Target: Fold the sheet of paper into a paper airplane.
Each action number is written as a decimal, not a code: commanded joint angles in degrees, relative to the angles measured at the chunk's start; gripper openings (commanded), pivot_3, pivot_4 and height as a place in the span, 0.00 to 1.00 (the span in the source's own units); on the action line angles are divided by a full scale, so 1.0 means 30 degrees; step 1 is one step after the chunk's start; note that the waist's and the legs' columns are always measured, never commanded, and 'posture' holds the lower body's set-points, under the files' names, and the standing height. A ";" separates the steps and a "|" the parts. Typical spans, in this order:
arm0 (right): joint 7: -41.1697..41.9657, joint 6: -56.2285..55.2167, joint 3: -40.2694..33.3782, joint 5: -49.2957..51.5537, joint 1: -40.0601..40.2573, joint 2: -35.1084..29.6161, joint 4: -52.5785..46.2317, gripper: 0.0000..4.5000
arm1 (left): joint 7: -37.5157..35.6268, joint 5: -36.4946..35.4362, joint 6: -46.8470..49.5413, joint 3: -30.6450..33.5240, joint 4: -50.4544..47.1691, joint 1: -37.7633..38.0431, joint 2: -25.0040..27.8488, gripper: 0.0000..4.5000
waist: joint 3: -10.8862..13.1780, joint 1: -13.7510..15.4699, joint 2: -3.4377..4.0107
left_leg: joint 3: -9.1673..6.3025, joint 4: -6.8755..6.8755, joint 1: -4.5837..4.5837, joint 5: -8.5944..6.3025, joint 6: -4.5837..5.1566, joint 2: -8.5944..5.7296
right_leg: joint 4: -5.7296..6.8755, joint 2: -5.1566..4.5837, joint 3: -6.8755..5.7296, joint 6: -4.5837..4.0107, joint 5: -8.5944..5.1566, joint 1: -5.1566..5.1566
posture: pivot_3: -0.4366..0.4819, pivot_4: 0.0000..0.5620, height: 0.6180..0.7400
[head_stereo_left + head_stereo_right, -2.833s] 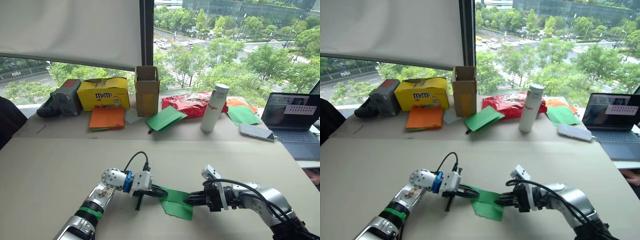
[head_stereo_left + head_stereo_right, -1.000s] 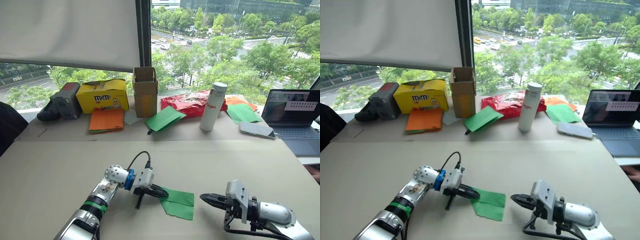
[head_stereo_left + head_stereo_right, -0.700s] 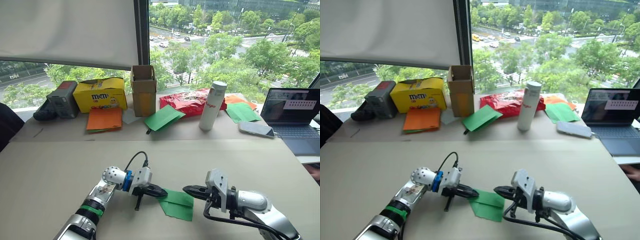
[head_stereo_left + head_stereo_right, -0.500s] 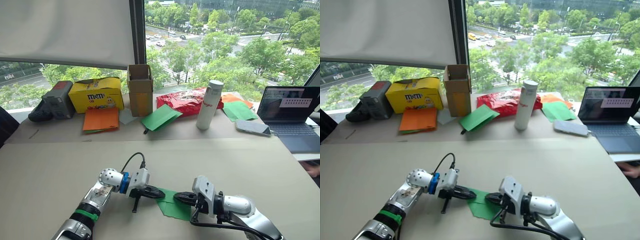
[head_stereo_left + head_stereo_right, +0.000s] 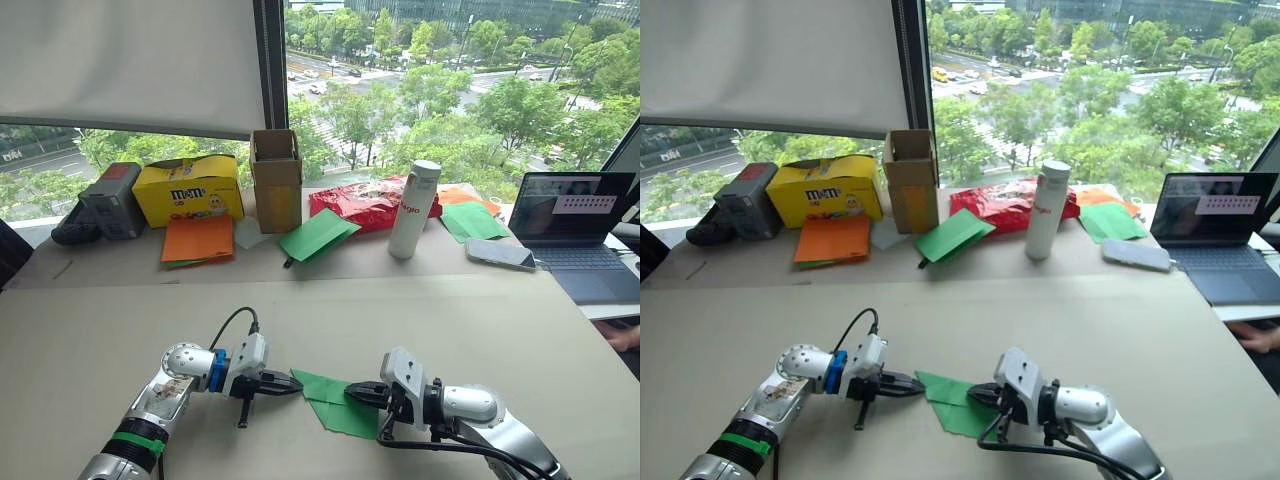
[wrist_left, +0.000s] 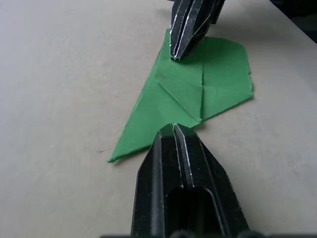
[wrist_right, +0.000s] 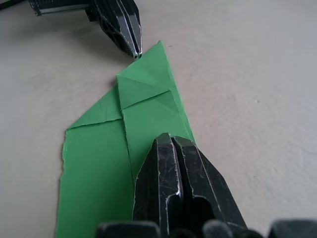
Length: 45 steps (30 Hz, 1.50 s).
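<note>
My left pincer (image 5: 290, 385): lower left of centre in the head view, fingers pressed together with nothing between them, tip just off the pointed corner of the paper.
My right pincer (image 5: 352, 392): lower centre, fingers also closed together and gripping nothing, tip resting over the opposite side of the paper.
Sheet of paper (image 5: 335, 405): bright green, lying flat on the bench (image 5: 420, 310) between my two pincers, partly folded into a tapering shape with visible creases and a ragged wide end.
Far edge of bench: orange paper (image 5: 198, 239), another green sheet (image 5: 316, 236), a white bottle (image 5: 412, 210), a yellow box (image 5: 186, 190), a laptop (image 5: 575, 235) at upper right.
</note>
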 commanded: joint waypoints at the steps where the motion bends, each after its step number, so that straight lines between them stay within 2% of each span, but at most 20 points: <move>1: -0.0145 0.2362 -0.2601 0.2571 -0.0841 -0.0284 -0.1994 0.00 | 0.0220 -0.2423 0.3575 0.1647 -0.2340 -0.0585 0.0828 0.00 | 0.0101 0.0104 -0.0039 | -0.0002 0.0001 -0.0015 0.0003 -0.0004 -0.0007 | 0.0002 0.0025 -0.0013 0.0002 0.0001 -0.0003 | 0.48 0.27 0.99; 4: 0.1186 0.4152 -0.4803 0.6085 -0.1268 -0.1194 -0.4208 0.00 | 0.0334 -0.3027 0.5058 0.2220 -0.3585 -0.0904 0.1616 0.00 | 0.0199 0.0138 -0.0037 | 0.0002 0.0016 -0.0121 0.0007 -0.0004 -0.0031 | 0.0005 0.0038 -0.0002 0.0029 0.0020 -0.0009 | 0.48 0.27 0.99; 6: 0.1840 0.4744 -0.5533 0.6791 -0.0971 -0.2295 -0.4830 0.00 | 0.0431 -0.3173 0.5294 0.2359 -0.4128 -0.0949 0.1782 0.00 | 0.0211 0.0220 -0.0049 | -0.0004 0.0021 -0.0161 0.0010 0.0003 -0.0042 | -0.0003 0.0080 0.0012 0.0100 0.0064 -0.0010 | 0.48 0.27 0.99; 10: 0.2362 0.5638 -0.6675 0.7855 0.0499 -0.3788 -0.5344 0.26 | 0.0432 -0.3515 0.5917 0.2438 -0.5130 -0.0620 0.1982 0.25 | 0.0222 0.0394 -0.0079 | 0.0000 0.0014 -0.0160 -0.0003 0.0020 -0.0042 | -0.0034 0.0120 -0.0005 0.0113 0.0057 0.0003 | 0.48 0.27 0.99; 11: 0.1987 0.5568 -0.6842 0.7767 0.0680 -0.3666 -0.5224 0.32 | 0.0484 -0.3508 0.5966 0.2426 -0.5329 -0.0504 0.1983 0.31 | 0.0231 0.0401 -0.0084 | 0.0001 0.0014 -0.0159 -0.0003 0.0019 -0.0036 | -0.0032 0.0132 -0.0005 0.0114 0.0057 0.0001 | 0.48 0.27 0.99; 13: 0.1253 0.6212 -0.6998 0.8053 0.1018 -0.3292 -0.4862 0.50 | 0.0794 -0.3151 0.5682 0.2362 -0.5611 -0.0262 0.1850 0.48 | 0.0236 0.0361 -0.0089 | 0.0002 0.0017 -0.0158 0.0012 -0.0004 -0.0029 | -0.0006 0.0158 0.0007 0.0106 0.0060 -0.0015 | 0.48 0.27 0.99; 14: 0.1153 0.6880 -0.6874 0.8579 0.1331 -0.3085 -0.4653 0.56 | 0.0798 -0.3216 0.6002 0.2224 -0.5807 -0.0134 0.1851 0.54 | 0.0236 0.0347 -0.0089 | 0.0002 0.0019 -0.0154 0.0024 -0.0022 -0.0005 | -0.0008 0.0182 0.0015 0.0100 0.0064 -0.0021 | 0.48 0.27 0.99; 15: 0.0942 0.7486 -0.6718 0.9026 0.1515 -0.2781 -0.4358 0.56 | 0.0760 -0.3155 0.6010 0.2068 -0.5982 -0.0023 0.1861 0.61 | 0.0236 0.0352 -0.0091 | -0.0005 0.0018 -0.0149 0.0035 -0.0041 0.0003 | -0.0011 0.0195 0.0019 0.0091 0.0069 -0.0017 | 0.48 0.27 0.99; 19: 0.0178 0.8535 -0.6408 0.9629 0.1232 -0.1614 -0.3268 0.56 | 0.0702 -0.2839 0.5589 0.1791 -0.6149 0.0290 0.1944 0.61 | 0.0238 0.0387 -0.0092 | -0.0006 0.0019 -0.0139 0.0040 -0.0050 0.0011 | -0.0009 0.0198 0.0036 0.0049 0.0086 -0.0019 | 0.48 0.27 0.99; 26: 0.0536 0.9462 -0.5572 0.9755 0.0364 -0.1515 -0.1825 0.56 | 0.0711 -0.2556 0.5282 0.1751 -0.6174 0.0887 0.2357 0.61 | 0.0238 0.0389 -0.0091 | -0.0001 0.0018 -0.0141 0.0039 -0.0046 0.0006 | -0.0015 0.0196 0.0043 0.0045 0.0087 -0.0022 | 0.48 0.27 0.99; 29: 0.0557 0.9603 -0.5479 1.0075 -0.0016 -0.1157 -0.1710 0.38 | 0.0942 -0.2507 0.5248 0.1786 -0.6188 0.1034 0.2320 0.62 | 0.0238 0.0408 -0.0091 | -0.0002 0.0019 -0.0141 0.0040 -0.0046 0.0008 | -0.0009 0.0197 0.0040 0.0044 0.0088 -0.0023 | 0.48 0.27 0.99; 34: 0.1149 0.9327 -0.4812 0.9652 -0.0298 -0.1206 -0.1684 0.01 | 0.1031 -0.2287 0.4850 0.1726 -0.6173 0.1519 0.2403 0.62 | 0.0237 0.0399 -0.0091 | 0.0002 0.0020 -0.0142 0.0039 -0.0046 0.0000 | -0.0010 0.0192 0.0044 0.0044 0.0089 -0.0019 | 0.48 0.27 0.99; 39: 0.3087 0.8774 -0.4615 0.9288 -0.1719 -0.2436 -0.1063 0.01 | 0.0844 -0.2458 0.5088 0.1787 -0.6345 0.2314 0.2670 0.62 | 0.0238 0.0375 -0.0089 | 0.0003 0.0021 -0.0140 0.0040 -0.0046 0.0006 | -0.0003 0.0198 0.0043 0.0043 0.0090 -0.0023 | 0.48 0.27 0.99; 45: 0.3904 0.6268 -0.4952 0.8221 -0.6144 -0.2315 0.0082 0.01 | 0.0894 -0.2846 0.5621 0.1899 -0.6271 0.2283 0.2614 0.62 | 0.0240 0.0364 -0.0084 | 0.0002 0.0032 -0.0140 0.0044 -0.0051 0.0013 | 0.0003 0.0211 0.0039 0.0031 0.0097 -0.0030 | 0.48 0.27 0.99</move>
